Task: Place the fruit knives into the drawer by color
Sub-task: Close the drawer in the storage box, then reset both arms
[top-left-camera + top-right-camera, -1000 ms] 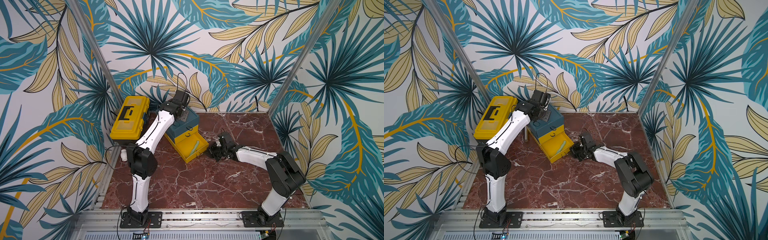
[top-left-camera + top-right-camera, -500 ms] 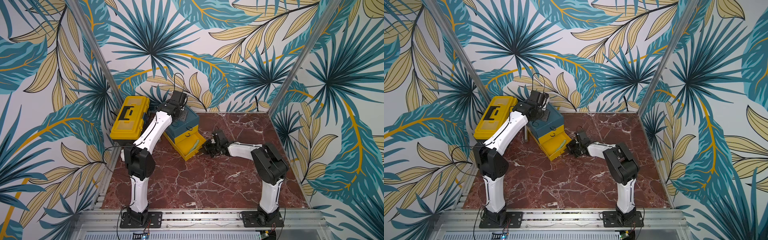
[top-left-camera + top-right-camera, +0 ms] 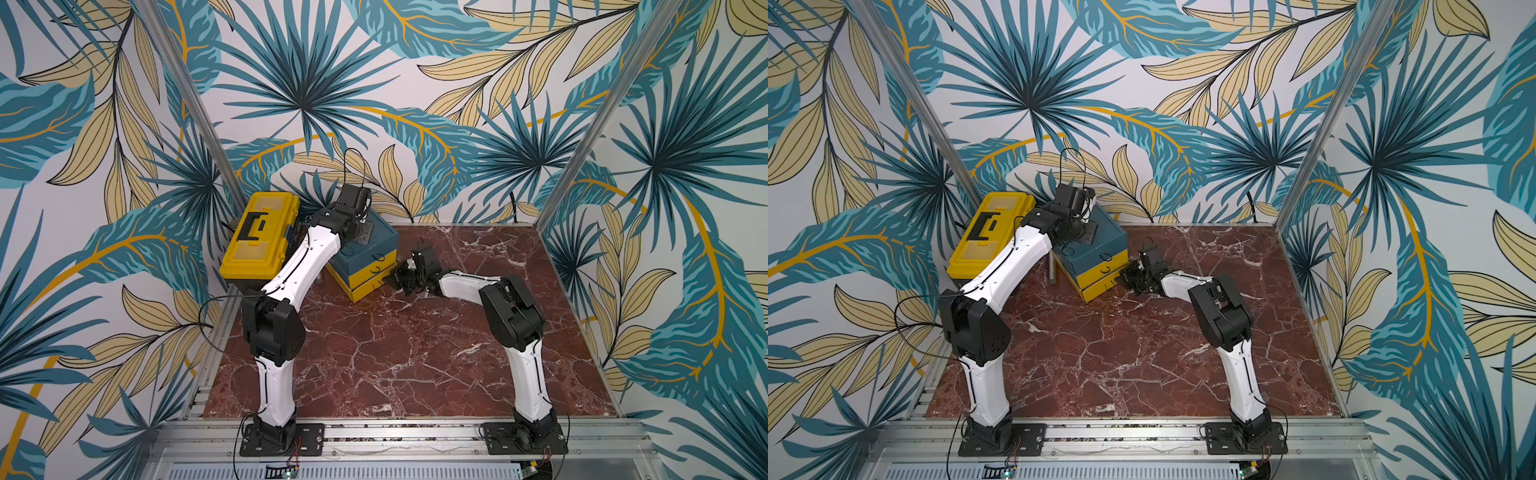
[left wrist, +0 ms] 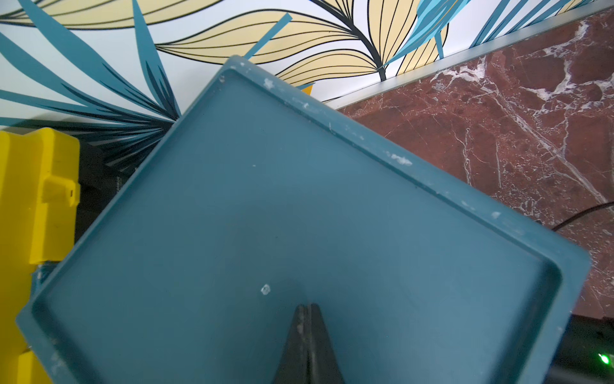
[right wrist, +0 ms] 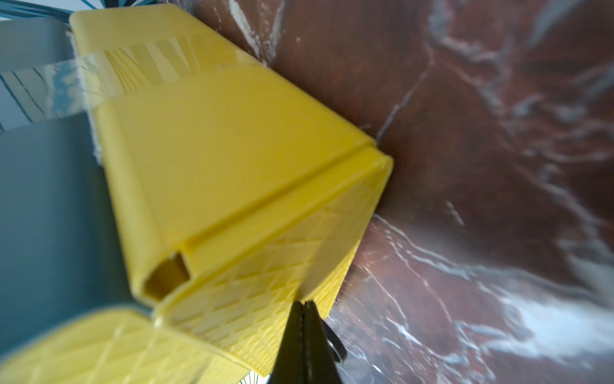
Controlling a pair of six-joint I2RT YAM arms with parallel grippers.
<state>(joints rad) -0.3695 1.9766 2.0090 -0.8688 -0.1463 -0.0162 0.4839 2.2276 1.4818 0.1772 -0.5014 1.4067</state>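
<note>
**Finishing the close with a straight push**

Right gripper (image 5: pixel 304 304) pinched together and empty, tip against the front of the bottom yellow drawer (image 5: pixel 252 272), not fully in yet. Left gripper (image 4: pixel 307 309) likewise closed, pressed on top of the teal drawer chest (image 4: pixel 299 183). Push straight ahead of the right tip, along the slides (otherwise risk of turning the chest). No fruit knives in view; presumably inside, beyond the tip.

One drawer (image 3: pixel 384 241) with three fronts (image 3: pixel 371 272), one yellow toolbox (image 3: pixel 259 237), one grey metal cylinder (image 3: pixel 1052 266).
</note>
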